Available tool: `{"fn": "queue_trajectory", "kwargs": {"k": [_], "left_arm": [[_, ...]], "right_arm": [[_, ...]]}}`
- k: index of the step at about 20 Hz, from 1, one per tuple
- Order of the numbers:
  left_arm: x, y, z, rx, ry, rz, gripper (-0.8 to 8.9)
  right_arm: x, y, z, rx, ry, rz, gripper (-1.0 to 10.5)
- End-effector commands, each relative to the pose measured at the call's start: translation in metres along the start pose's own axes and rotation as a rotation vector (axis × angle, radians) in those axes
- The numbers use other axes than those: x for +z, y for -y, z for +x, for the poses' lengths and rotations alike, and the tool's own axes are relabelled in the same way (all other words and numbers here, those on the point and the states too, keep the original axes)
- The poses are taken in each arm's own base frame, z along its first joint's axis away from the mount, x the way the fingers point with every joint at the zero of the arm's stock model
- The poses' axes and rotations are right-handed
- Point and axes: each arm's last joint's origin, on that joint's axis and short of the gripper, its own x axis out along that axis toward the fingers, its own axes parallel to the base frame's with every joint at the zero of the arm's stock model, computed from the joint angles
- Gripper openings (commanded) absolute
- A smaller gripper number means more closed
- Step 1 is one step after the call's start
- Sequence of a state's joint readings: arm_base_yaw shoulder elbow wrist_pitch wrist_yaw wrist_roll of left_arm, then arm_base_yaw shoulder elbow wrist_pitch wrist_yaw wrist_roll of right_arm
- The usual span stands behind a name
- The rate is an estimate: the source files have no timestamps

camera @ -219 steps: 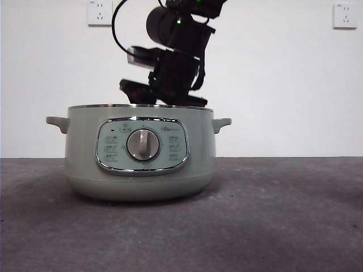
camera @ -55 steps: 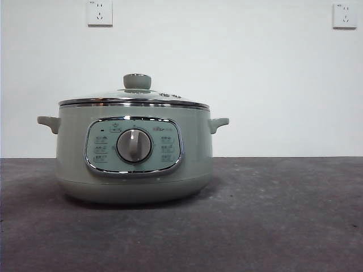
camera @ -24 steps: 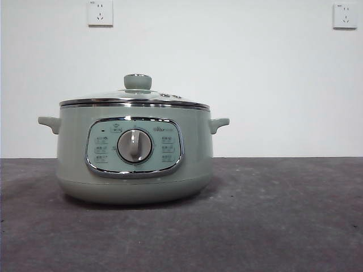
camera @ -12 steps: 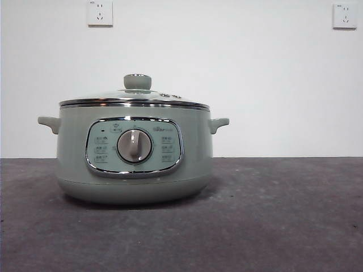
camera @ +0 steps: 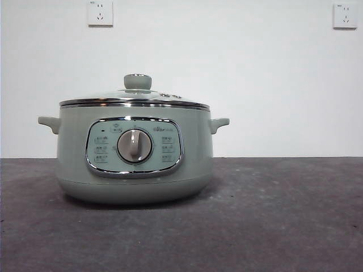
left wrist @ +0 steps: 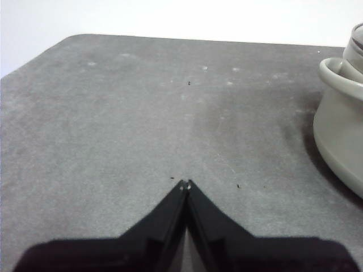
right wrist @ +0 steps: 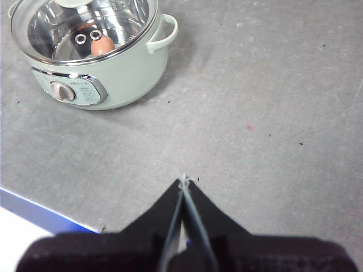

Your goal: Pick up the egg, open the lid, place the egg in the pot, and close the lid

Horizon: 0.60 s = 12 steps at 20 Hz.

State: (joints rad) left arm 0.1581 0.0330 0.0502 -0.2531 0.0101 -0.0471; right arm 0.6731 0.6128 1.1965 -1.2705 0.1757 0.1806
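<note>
The pale green pot [camera: 134,158] stands on the grey table with its dial panel facing the front camera. The glass lid [camera: 135,96] with its green knob rests shut on the rim. Through the glass in the right wrist view I see the brown egg [right wrist: 102,47] lying inside the pot [right wrist: 108,73] under the lid [right wrist: 57,28]. My right gripper [right wrist: 184,181] hovers shut and empty over bare table, well away from the pot. My left gripper [left wrist: 185,183] is shut and empty too, with the pot's side handle [left wrist: 337,76] off to one side.
Two wall sockets [camera: 100,12] [camera: 345,15] sit high on the white wall behind. The table's near edge [right wrist: 39,209] with a blue strip shows in the right wrist view. Grey tabletop [camera: 272,215] stretches to the right of the pot.
Nine seconds ago an arm hung over the open, lidless pot. Since then it has left the front view and the lid sits on the pot. Nothing has moved in the last second.
</note>
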Motion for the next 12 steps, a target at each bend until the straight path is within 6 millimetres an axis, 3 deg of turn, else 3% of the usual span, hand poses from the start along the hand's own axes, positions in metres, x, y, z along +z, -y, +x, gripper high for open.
{"fn": "queue_trajectory", "kwargs": {"k": [1,7,10,12], "left_arm": [[-0.004,-0.001,0.002,0.008,-0.011,-0.011,-0.04],[-0.004,-0.001,0.002,0.008,-0.014,-0.011,-0.03],[-0.004,-0.001,0.002,0.008,-0.014,-0.011,-0.04],[-0.004,-0.001,0.002,0.008,-0.014,-0.011,-0.04]], "right_arm": [[-0.001,0.0,0.002,-0.001,-0.002,0.01,0.0],[0.0,0.003,0.0,-0.061,0.026,-0.034,0.0],[0.006,0.01,-0.005,-0.181,0.238,0.054,0.0],[-0.001,0.015,-0.001,-0.238,0.408,0.124,0.0]]}}
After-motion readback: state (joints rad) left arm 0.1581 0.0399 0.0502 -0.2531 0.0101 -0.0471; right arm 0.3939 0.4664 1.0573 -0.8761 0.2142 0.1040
